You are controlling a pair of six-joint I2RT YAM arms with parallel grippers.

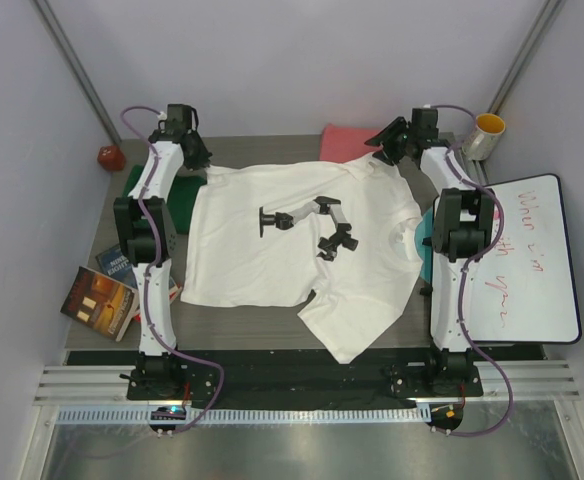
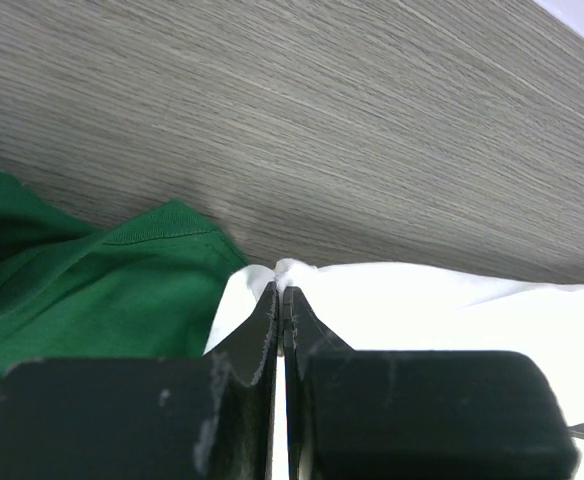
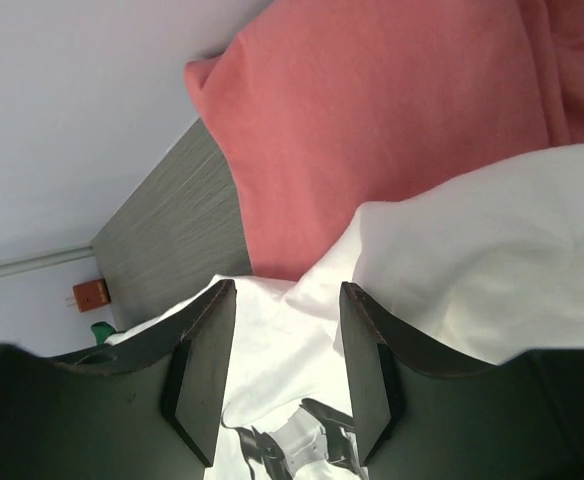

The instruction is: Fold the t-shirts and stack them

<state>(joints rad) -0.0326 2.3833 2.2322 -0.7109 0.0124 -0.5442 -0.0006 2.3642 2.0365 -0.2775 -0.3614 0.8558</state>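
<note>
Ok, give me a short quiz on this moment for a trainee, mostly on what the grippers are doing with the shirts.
1. True or false: the left gripper is shut on an edge of the white t-shirt.
2. The right gripper is: A) open over the white t-shirt, B) shut on the white t-shirt, C) out of view.
3. In the left wrist view, which other shirt lies right beside the pinched cloth?

Key: 1 true. 2 A. 3 the green t-shirt.
</note>
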